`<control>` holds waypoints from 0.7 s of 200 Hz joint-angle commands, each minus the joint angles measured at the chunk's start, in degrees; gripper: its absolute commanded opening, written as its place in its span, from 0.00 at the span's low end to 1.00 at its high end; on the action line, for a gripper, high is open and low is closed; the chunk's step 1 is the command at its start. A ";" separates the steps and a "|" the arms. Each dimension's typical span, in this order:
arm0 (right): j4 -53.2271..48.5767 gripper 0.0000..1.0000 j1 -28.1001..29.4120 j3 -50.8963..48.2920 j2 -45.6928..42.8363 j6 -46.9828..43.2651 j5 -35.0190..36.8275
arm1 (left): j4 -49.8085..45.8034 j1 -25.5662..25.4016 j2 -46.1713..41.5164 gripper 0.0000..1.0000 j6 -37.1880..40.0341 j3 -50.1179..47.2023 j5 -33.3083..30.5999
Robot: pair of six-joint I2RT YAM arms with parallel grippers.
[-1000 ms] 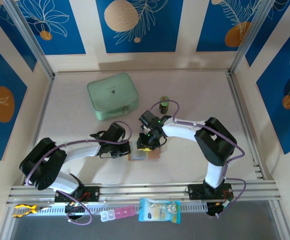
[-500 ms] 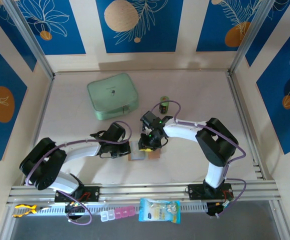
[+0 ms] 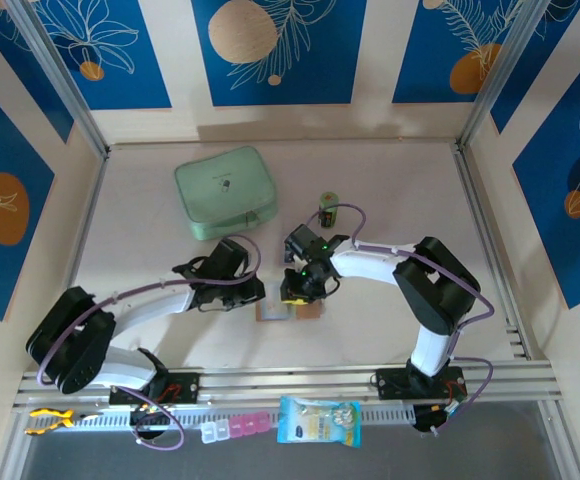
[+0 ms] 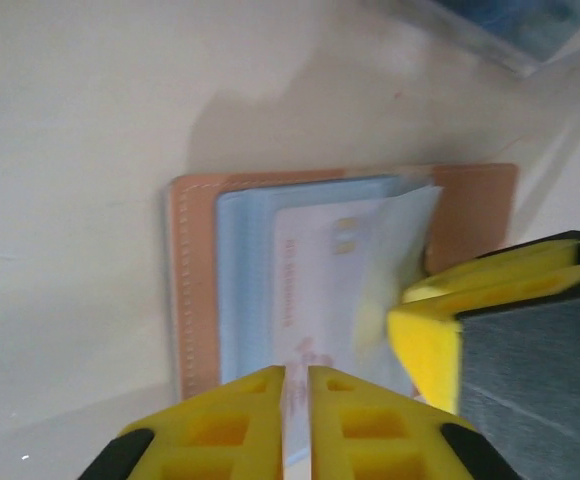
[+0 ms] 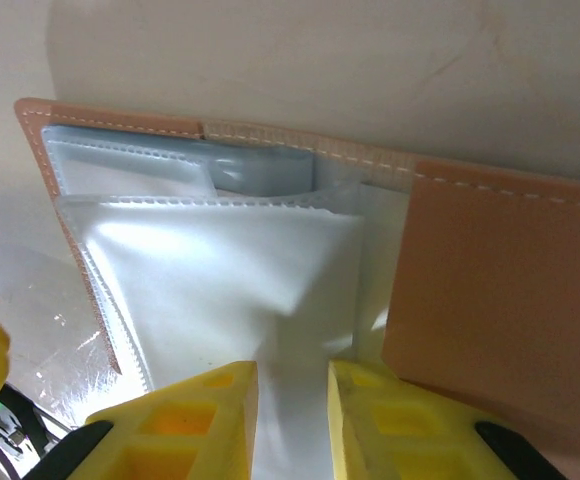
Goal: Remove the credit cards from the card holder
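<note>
Open tabletop [image 3: 150, 270] rings the card holder [image 4: 192, 290]; left pincer [image 4: 297, 400] is above a card [image 4: 320, 270], right pincer [image 5: 292, 410] part open at its pocket [image 5: 220, 270].

Tan card holder [image 4: 183, 290] lies open, light-blue card [image 4: 315, 270] in its pocket.

Beige desk [image 3: 150, 255]: tan leather card holder [image 3: 310, 311]; beyond it, small green cylinder [image 3: 328, 207]; beyond-left, mint-green rectangular zip case [image 3: 225, 192].

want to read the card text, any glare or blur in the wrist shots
Left wrist: the blue card is blurred, its print unreadable. Right wrist: glare whitens the plastic pockets, though the card holder stitching is sharp.
</note>
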 commanded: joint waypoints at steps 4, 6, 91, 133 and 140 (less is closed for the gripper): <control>0.47 0.25 -0.43 -1.11 -1.63 0.65 -1.48 | 3.88 -0.66 0.15 0.20 -1.49 1.17 3.64; 0.42 0.25 -0.44 -1.18 -1.67 0.65 -1.53 | 4.08 -0.70 0.27 0.21 -1.53 1.23 3.79; 1.55 0.24 -1.13 -1.81 -2.07 0.74 -3.08 | 10.58 -1.36 7.33 0.24 -4.94 0.48 7.48; 2.25 0.24 -1.09 -2.34 -2.70 0.79 -3.44 | 12.76 -1.50 8.71 0.20 -5.95 0.60 8.60; 2.10 0.24 -1.17 -2.38 -2.85 0.93 -3.39 | 12.94 -1.51 8.82 0.20 -6.05 0.59 8.70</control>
